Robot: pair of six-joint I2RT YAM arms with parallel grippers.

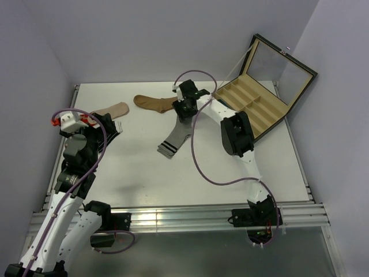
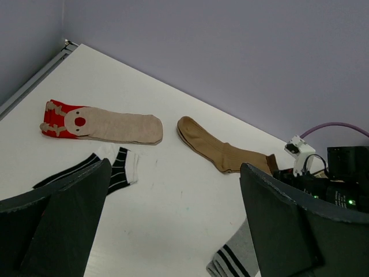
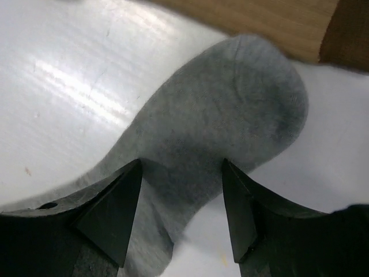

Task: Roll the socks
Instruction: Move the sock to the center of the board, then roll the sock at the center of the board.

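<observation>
White table (image 1: 144,167) between pale lilac walls (image 1: 144,40)

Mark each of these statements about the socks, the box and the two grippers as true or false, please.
1. The left gripper is wide open and empty. True.
2. The grey sock is already rolled. False: it lies flat, unrolled.
3. The right gripper is over the grey sock, near its toe end. True.
4. The box is shut. False: its lid stands open.
5. The brown sock lies in the box. False: it lies on the table.
</observation>
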